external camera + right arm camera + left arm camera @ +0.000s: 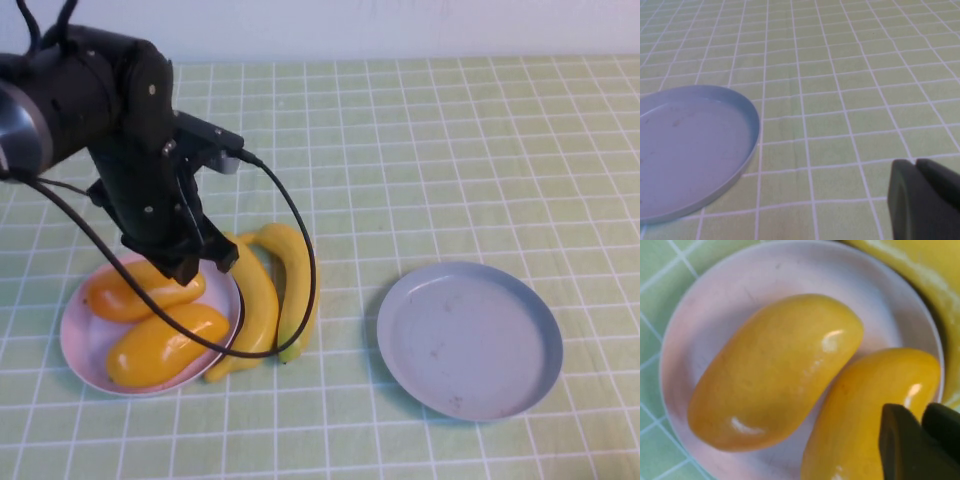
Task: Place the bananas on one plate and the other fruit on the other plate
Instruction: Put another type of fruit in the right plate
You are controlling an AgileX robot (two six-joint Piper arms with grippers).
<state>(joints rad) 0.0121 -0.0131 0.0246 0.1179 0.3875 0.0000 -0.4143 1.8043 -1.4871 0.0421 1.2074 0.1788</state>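
Note:
Two orange-yellow fruits (140, 295) (165, 347) lie side by side on the pale pink plate (75, 350) at the left. My left gripper (200, 265) hangs just over the far one, jaws closing with nothing between them. In the left wrist view its fingertips (900, 425) sit above one fruit (865, 410), with the second fruit (775, 370) beside it on the pink plate (790, 270). Two bananas (258, 300) (297, 280) lie on the cloth against the plate's right rim. The grey-blue plate (470, 340) stands bare at the right. My right gripper (916, 162) is shut, near that plate (690, 145).
A green checked cloth (450, 150) covers the table. The left arm's black cable (300, 240) loops over the bananas and the pink plate. The right arm is outside the high view.

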